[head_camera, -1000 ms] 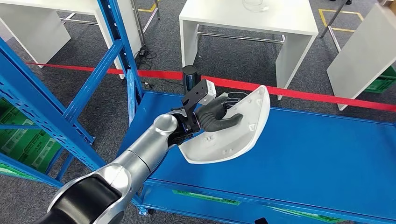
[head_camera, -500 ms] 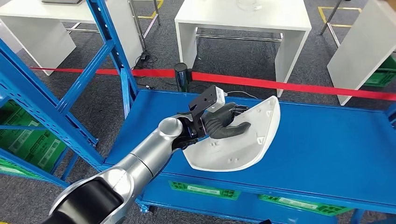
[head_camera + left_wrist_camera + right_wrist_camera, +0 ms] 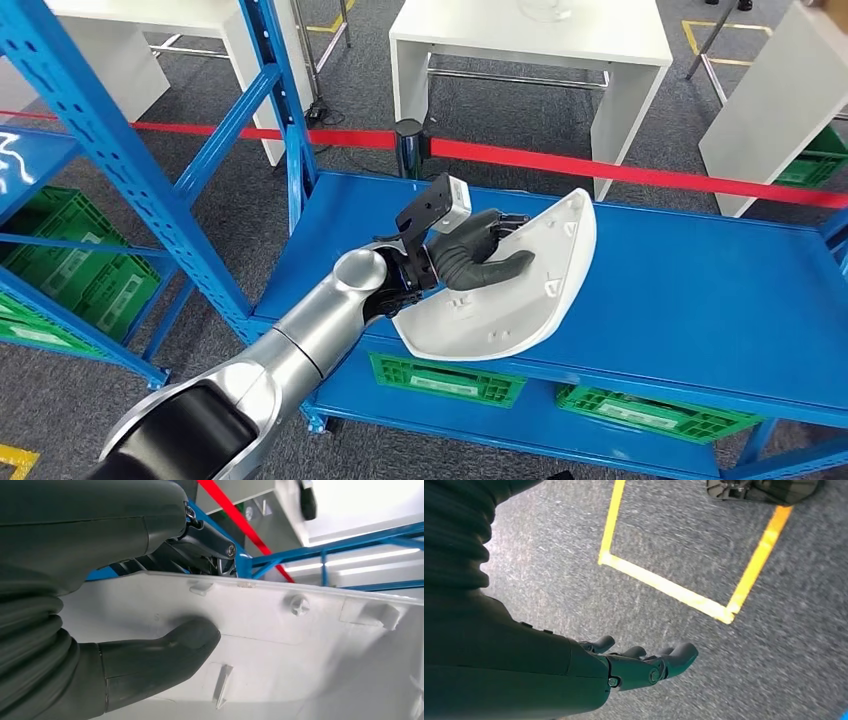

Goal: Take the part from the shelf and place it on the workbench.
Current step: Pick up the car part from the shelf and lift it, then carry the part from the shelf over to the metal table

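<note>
the white part (image 3: 505,290), a curved moulded shell, is held in the left hand (image 3: 478,255) over the blue tabletop (image 3: 690,290), hollow side towards the hand, its lower edge close to the tabletop's near edge; whether it touches the surface cannot be told. bare blue surface runs wide beyond the fingers, out to the far corner. the blue shelf (image 3: 120,170) uprights stand close behind the forearm. under the tabletop, below the hand, green crates (image 3: 445,380) sit on a lower level; their contents cannot be seen. the left hand pinches the part's rim, thumb (image 3: 165,652) pressed on the ribbed inner face, fingers behind. the right hand (image 3: 644,665) hangs over grey floor with yellow tape (image 3: 684,592), fingers spread, holding nothing.
</note>
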### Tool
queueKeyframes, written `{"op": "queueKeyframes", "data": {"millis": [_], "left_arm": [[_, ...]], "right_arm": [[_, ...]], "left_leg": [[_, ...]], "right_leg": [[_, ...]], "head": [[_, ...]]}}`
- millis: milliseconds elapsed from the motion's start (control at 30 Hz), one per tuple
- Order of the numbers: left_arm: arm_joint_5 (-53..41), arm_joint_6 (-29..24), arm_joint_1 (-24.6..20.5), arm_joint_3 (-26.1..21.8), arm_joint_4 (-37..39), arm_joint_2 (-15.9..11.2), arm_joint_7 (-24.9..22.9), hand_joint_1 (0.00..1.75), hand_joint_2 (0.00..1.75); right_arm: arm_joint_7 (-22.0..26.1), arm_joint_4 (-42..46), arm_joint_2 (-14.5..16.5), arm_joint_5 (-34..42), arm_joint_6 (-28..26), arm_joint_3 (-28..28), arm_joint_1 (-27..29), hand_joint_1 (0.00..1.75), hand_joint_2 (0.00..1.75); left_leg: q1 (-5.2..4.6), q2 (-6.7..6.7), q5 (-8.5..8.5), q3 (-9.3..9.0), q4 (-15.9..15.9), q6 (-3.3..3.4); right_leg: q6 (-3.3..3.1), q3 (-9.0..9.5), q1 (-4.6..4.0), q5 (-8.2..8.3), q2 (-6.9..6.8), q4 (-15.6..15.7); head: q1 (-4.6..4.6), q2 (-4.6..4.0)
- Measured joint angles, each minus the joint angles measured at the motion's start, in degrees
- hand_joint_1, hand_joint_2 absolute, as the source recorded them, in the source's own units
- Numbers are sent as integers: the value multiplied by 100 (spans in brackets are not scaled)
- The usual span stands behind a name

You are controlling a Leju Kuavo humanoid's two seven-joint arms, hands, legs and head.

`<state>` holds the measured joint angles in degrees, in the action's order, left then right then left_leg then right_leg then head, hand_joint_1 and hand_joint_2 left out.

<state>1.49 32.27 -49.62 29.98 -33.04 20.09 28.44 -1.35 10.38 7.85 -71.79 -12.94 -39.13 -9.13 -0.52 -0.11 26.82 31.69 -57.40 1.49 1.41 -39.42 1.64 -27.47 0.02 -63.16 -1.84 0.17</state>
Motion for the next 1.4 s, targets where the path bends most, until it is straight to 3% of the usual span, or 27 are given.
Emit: {"op": "queueKeyframes", "data": {"millis": [67, 100, 133, 167, 233, 300, 333, 433, 500, 567, 600, 633, 667, 700, 767, 833, 933, 967, 1000, 1067, 1100, 1133, 1200, 1233, 1267, 1333, 1400], "left_arm": [[44, -15, 39, 27, -80, -42, -1, 175, 175], [64, -18, 68, 40, -114, -63, -5, 175, 175], [85, -21, 98, 55, -150, -85, -12, 175, 175], [110, -24, 124, 74, -192, -105, -23, 175, 175], [165, -27, 157, 111, -284, -138, -52, 175, 175], [208, -28, 166, 139, -377, -161, -95, 175, 175], [220, -28, 166, 158, -417, -167, -113, 175, 175], [238, -29, 165, 217, -502, -190, -143, 175, 175], [257, -44, 165, 240, -541, -219, -161, 175, 175], [270, -67, 165, 271, -573, -242, -196, 175, 175], [277, -75, 166, 288, -583, -250, -220, 175, 175], [284, -75, 166, 303, -587, -258, -244, 175, 175], [290, -78, 165, 319, -593, -266, -269, 175, 175], [299, -83, 161, 331, -600, -271, -289, 175, 175], [331, -103, 132, 349, -618, -266, -313, 175, 175], [376, -126, 85, 356, -622, -254, -305, 175, 175], [408, -157, 34, 374, -592, -257, -266, 175, 175], [409, -167, 22, 389, -581, -252, -251, 175, 175], [409, -175, 11, 404, -573, -247, -235, 175, 175], [409, -180, -8, 431, -558, -235, -217, 175, 175], [409, -180, -10, 438, -550, -234, -212, 175, 175], [409, -180, -7, 444, -540, -236, -210, 175, 175], [409, -180, -2, 449, -518, -240, -209, 175, 175], [409, -180, -2, 449, -510, -244, -208, 175, 175], [409, -180, -6, 449, -507, -245, -204, 175, 175], [411, -182, -12, 450, -507, -250, -198, 175, 175], [420, -184, -23, 452, -504, -256, -192, 175, 175]], "right_arm": [[-21, 0, -8, -37, 8, 6, -13, 0, 175], [-28, 0, -11, -49, 8, 9, -19, 0, 175], [-25, 0, -16, -56, 4, 11, -22, 0, 175], [-15, 1, -21, -61, -2, 13, -26, 0, 175], [16, 5, -30, -46, -20, 15, -58, 0, 175], [41, 14, -33, -19, -31, 15, -105, 0, 175], [56, 17, -33, -7, -32, 15, -124, 0, 175], [82, 17, -14, 22, -45, 14, -145, 0, 175], [96, 17, 5, 44, -64, 14, -151, 0, 175], [122, 17, 15, 67, -82, 14, -142, 0, 175], [134, 16, 20, 88, -89, 14, -132, 0, 175], [144, 16, 23, 118, -96, 13, -122, 0, 175], [158, 16, 26, 148, -99, 9, -114, 0, 175], [178, 17, 27, 169, -100, 6, -109, 0, 175], [215, 19, 28, 186, -99, 1, -106, 0, 175], [247, 21, 28, 203, -101, -1, -106, 0, 175], [291, 20, 32, 221, -99, -3, -99, 0, 175], [297, 20, 33, 222, -98, -4, -93, 0, 175], [302, 20, 34, 223, -98, -4, -86, 0, 175], [311, 21, 35, 227, -96, -5, -85, 0, 175], [317, 21, 36, 227, -94, -5, -86, 0, 175], [320, 21, 37, 227, -93, -5, -86, 0, 175], [321, 21, 37, 227, -92, -5, -87, 0, 175], [323, 22, 37, 227, -92, -6, -89, 0, 175], [328, 25, 37, 227, -92, -7, -96, 0, 175], [350, 37, 39, 229, -92, -8, -112, 0, 175], [397, 46, 46, 251, -83, -7, -121, 0, 175]], "left_leg": [[-9, 2, -125, 168, -9, 37], [-15, 3, -182, 256, -22, 38], [-18, 4, -238, 348, -41, 35], [-19, 4, -290, 441, -67, 27], [-20, 3, -381, 614, -136, -5], [-31, 3, -456, 715, -193, -64], [-33, 3, -498, 734, -200, -99], [-29, -8, -559, 779, -190, -207], [-13, -18, -191, 920, -492, -276], [25, -18, 375, 1109, -1198, -341], [42, -17, 534, 1163, -1549, -368], [58, -16, 561, 1148, -1771, -387], [73, -16, 472, 1032, -1795, -398], [85, -15, 335, 813, -1612, -402], [96, -22, 276, 152, -813, -390], [72, -40, 396, -264, -223, -329], [34, -34, 309, -218, -81, -175], [36, -23, 234, -162, -67, -113], [44, -12, 143, -85, -49, -58], [42, -7, -36, 113, -45, 0], [31, -3, -121, 223, -51, 12], [19, 1, -198, 329, -58, 16], [2, 6, -341, 540, -88, 8], [0, 6, -406, 639, -111, -5], [-7, 5, -464, 727, -140, -27], [-19, 3, -564, 823, -180, -85], [-16, 4, -673, 832, -153, -157]], "right_leg": [[27, -231, -11, -515, 2, -738], [36, -298, -15, -640, 3, -1054], [39, -276, -19, -636, 3, -1202], [36, -145, -22, -528, 2, -1138], [6, 390, -28, -308, 1, -462], [-59, 813, -56, -302, 9, 173], [-98, 885, -74, -341, 15, 315], [-215, 806, -67, -209, 4, 371], [-285, 688, -31, -58, -18, 408], [-309, 521, -28, 89, -24, 406], [-303, 429, -27, 159, -28, 401], [-293, 336, -26, 228, -34, 396], [-279, 244, -22, 297, -41, 391], [-260, 159, -16, 364, -46, 386], [-206, 36, -10, 486, -47, 375], [-129, 15, -9, 599, -43, 399], [1, 10, 19, 741, -24, 484], [28, -38, 28, 659, -16, 448], [48, -117, 30, 455, -10, 305], [55, -321, 17, -182, -7, -344], [57, -402, 8, -424, -6, -747], [54, -434, -5, -523, -5, -1078], [28, -243, -32, -342, -5, -1234], [6, 18, -44, -204, -5, -998], [-23, 357, -62, -184, -5, -595], [-89, 889, -95, -330, 5, 154], [-159, 982, -120, -400, 14, 393]], "head": [[14, 0], [16, 0], [17, 0], [17, 0], [17, 0], [9, 0], [7, 0], [16, 0], [10, 0], [0, 0], [-2, 0], [-2, 0], [-2, 0], [-3, 0], [-5, 0], [-6, 0], [-18, 0], [-15, 0], [-10, 0], [9, 0], [14, 0], [16, 0], [16, 0], [16, 0], [16, 0], [10, 0], [11, 0]]}}
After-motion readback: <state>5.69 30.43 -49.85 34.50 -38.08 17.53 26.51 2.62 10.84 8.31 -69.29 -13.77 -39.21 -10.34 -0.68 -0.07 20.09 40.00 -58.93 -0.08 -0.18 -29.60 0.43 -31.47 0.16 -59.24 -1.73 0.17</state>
